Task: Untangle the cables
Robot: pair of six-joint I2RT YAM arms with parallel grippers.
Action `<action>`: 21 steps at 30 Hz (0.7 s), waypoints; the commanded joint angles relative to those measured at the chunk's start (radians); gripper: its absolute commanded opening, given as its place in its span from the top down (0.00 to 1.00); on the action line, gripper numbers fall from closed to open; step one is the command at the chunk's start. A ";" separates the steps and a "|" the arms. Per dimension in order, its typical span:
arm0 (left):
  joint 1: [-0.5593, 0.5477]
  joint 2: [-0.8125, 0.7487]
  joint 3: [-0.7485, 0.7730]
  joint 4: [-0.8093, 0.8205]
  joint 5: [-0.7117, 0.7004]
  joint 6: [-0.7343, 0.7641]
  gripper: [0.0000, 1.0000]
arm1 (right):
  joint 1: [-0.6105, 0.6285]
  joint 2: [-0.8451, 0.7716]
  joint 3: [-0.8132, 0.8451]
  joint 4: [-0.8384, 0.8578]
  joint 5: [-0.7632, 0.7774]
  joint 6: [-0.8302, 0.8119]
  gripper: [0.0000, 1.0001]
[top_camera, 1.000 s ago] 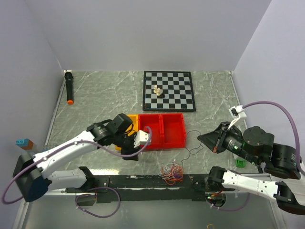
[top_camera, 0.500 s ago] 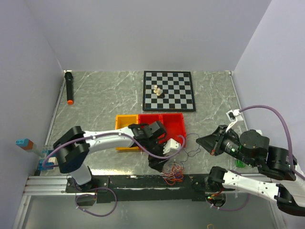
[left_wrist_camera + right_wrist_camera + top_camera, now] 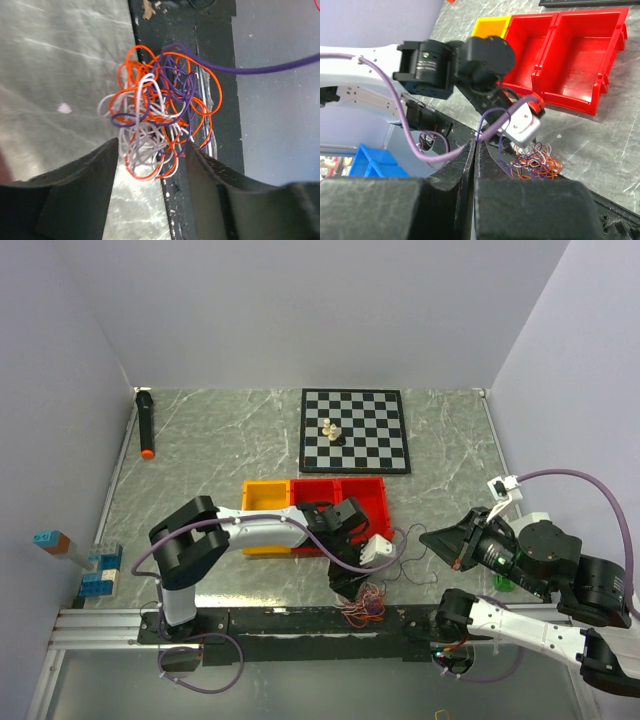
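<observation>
Down at table edge (image 3: 270, 595) — left tool (image 3: 152, 150) straddles tangle (image 3: 160, 107).

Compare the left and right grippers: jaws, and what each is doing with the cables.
The left gripper is open; the right gripper is shut. The left straddles the cable tangle without clamping it; the right sits apart from it, pinching what looks like one purple cable drawn out of it. Both have black fingers.

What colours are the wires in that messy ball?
The wire ball is orange, purple and white; the left wrist view shows it best.
</observation>
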 commanded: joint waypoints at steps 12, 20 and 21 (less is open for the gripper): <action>-0.009 -0.124 -0.033 -0.212 -0.066 0.184 0.99 | 0.008 0.012 0.098 -0.036 0.054 -0.036 1.00; 0.060 -0.459 -0.243 -0.409 -0.296 0.288 0.99 | 0.008 0.042 0.213 -0.073 0.130 -0.094 1.00; 0.069 -0.517 -0.264 -0.429 -0.331 0.294 0.99 | 0.008 0.052 0.227 -0.071 0.135 -0.106 1.00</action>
